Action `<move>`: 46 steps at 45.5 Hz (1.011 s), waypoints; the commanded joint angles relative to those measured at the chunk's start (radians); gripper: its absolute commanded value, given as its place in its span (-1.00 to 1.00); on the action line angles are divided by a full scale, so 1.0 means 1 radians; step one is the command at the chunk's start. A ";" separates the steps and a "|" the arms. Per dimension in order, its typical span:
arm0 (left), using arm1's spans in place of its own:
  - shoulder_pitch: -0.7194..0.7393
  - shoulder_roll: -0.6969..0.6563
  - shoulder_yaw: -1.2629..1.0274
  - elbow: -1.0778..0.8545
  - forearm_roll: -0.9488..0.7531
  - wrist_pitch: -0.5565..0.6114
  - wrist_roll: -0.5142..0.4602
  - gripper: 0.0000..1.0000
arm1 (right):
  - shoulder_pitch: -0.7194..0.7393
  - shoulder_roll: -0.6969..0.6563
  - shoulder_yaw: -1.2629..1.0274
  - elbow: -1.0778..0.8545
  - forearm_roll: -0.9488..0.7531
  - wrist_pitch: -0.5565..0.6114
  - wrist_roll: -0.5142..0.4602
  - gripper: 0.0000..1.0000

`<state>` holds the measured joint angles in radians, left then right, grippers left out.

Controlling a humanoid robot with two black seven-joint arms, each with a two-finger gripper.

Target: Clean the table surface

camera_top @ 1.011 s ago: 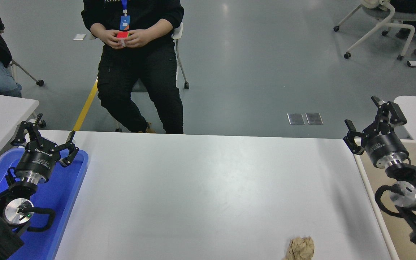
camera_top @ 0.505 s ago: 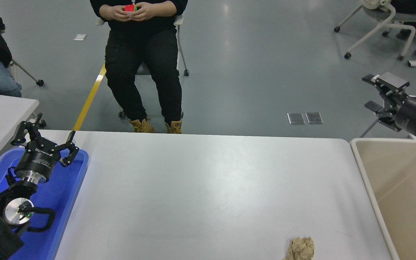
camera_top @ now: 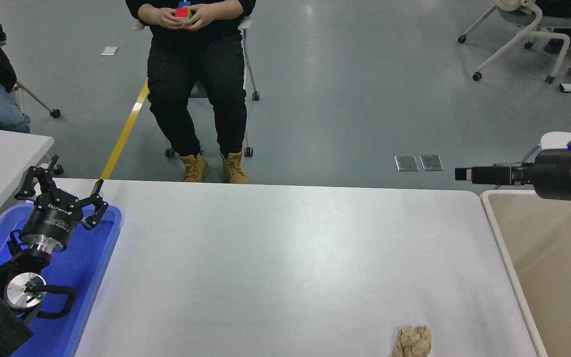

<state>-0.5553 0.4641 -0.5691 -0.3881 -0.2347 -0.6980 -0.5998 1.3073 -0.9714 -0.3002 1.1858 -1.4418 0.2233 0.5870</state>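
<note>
Right tool (camera_top: 464, 174) has swung from upright to level, pointing left over the bin's (camera_top: 553, 258) far rim; seen side-on, opening cannot tell. Table (camera_top: 285, 248) lies below; crumpled paper (camera_top: 413, 340) remains near its front edge, uncollected. Left tool (camera_top: 62, 196) parked, fingers apart.

A paper wad (camera_top: 413, 341) lies on the table surface (camera_top: 275, 258), tray (camera_top: 98, 258) left, bin (camera_top: 553, 267) right

matt smooth table surface (camera_top: 275, 258), crumpled brown paper (camera_top: 413, 341), glossy blue plastic tray (camera_top: 87, 267)
</note>
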 commanded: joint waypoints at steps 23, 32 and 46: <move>0.000 -0.001 0.000 0.000 0.000 0.000 0.000 1.00 | -0.236 0.028 -0.071 0.123 -0.198 -0.007 0.024 0.98; 0.000 0.001 0.000 0.000 0.000 0.000 0.000 1.00 | -0.309 0.054 -0.060 0.123 -0.195 -0.016 0.024 0.97; 0.000 -0.001 0.000 0.000 0.000 0.000 0.000 1.00 | -0.371 0.128 -0.033 0.106 -0.180 -0.157 0.017 0.97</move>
<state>-0.5553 0.4639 -0.5691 -0.3881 -0.2347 -0.6980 -0.5998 0.9906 -0.8965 -0.3566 1.3055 -1.6298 0.1562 0.6096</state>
